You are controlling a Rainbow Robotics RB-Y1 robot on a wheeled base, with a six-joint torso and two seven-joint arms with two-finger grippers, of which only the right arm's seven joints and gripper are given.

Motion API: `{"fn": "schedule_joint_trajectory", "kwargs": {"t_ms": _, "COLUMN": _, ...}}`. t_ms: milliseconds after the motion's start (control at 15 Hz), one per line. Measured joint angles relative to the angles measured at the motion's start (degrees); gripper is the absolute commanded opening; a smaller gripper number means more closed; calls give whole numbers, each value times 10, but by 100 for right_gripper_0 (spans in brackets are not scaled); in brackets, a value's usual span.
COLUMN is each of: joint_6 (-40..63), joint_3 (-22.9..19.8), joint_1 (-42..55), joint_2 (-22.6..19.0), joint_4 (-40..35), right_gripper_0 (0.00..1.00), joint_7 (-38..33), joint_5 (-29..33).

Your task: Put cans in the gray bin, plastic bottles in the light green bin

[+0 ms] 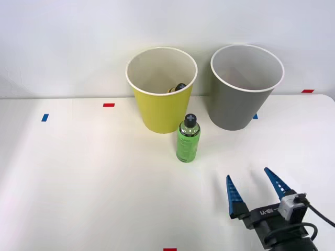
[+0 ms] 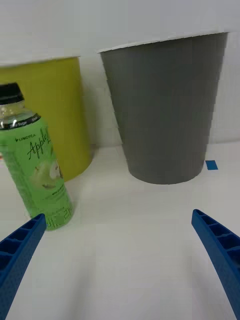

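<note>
Right gripper (image 1: 255, 183) low at near right, fingers spread, empty — green bottle (image 1: 188, 138) upright ahead-left, just before light green bin (image 1: 161, 107). Gray bin (image 1: 242, 104) right of it; something dark inside the green bin.

Green bottle (image 1: 188, 142), black cap; yellow-green bin (image 1: 161, 110); gray bin (image 1: 238, 107)

Two bins stand at the far side of the worktop (image 1: 78, 183): one light green bin (image 1: 161, 112) on the left and one gray bin (image 1: 238, 107) on the right. One green plastic bottle (image 1: 188, 141) stands upright just near of the light green bin. Tape marks: two blue, three red.
</note>
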Motion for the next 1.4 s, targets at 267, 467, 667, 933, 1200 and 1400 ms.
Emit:
{"fn": "schedule_joint_trajectory", "kwargs": {"t_ms": 267, "joint_6": -5, "joint_3": 4, "joint_1": 19, "joint_2": 2, "joint_4": 1, "right_gripper_0": 100, "joint_7": -4, "joint_5": 75}}
{"fn": "schedule_joint_trajectory", "kwargs": {"t_ms": 467, "joint_6": -31, "joint_3": 8, "joint_1": 44, "joint_2": 5, "joint_4": 1, "right_gripper_0": 100, "joint_7": -19, "joint_5": 77}}
{"fn": "schedule_joint_trajectory", "kwargs": {"t_ms": 667, "joint_6": -50, "joint_3": 8, "joint_1": 68, "joint_2": 11, "joint_4": 1, "right_gripper_0": 100, "joint_7": -30, "joint_5": 79}}
{"fn": "schedule_joint_trajectory", "kwargs": {"t_ms": 933, "joint_6": -70, "joint_3": 6, "joint_1": 93, "joint_2": 23, "joint_4": 1, "right_gripper_0": 100, "joint_7": -45, "joint_5": 81}}
{"fn": "schedule_joint_trajectory", "kwargs": {"t_ms": 1200, "joint_6": -100, "joint_3": 0, "joint_1": 115, "joint_2": 24, "joint_4": 1, "right_gripper_0": 100, "joint_7": -90, "joint_5": 88}}
{"fn": "schedule_joint_trajectory", "kwargs": {"t_ms": 1400, "joint_6": -126, "joint_3": -10, "joint_1": 129, "joint_2": 22, "joint_4": 1, "right_gripper_0": 100, "joint_7": -140, "joint_5": 120}}
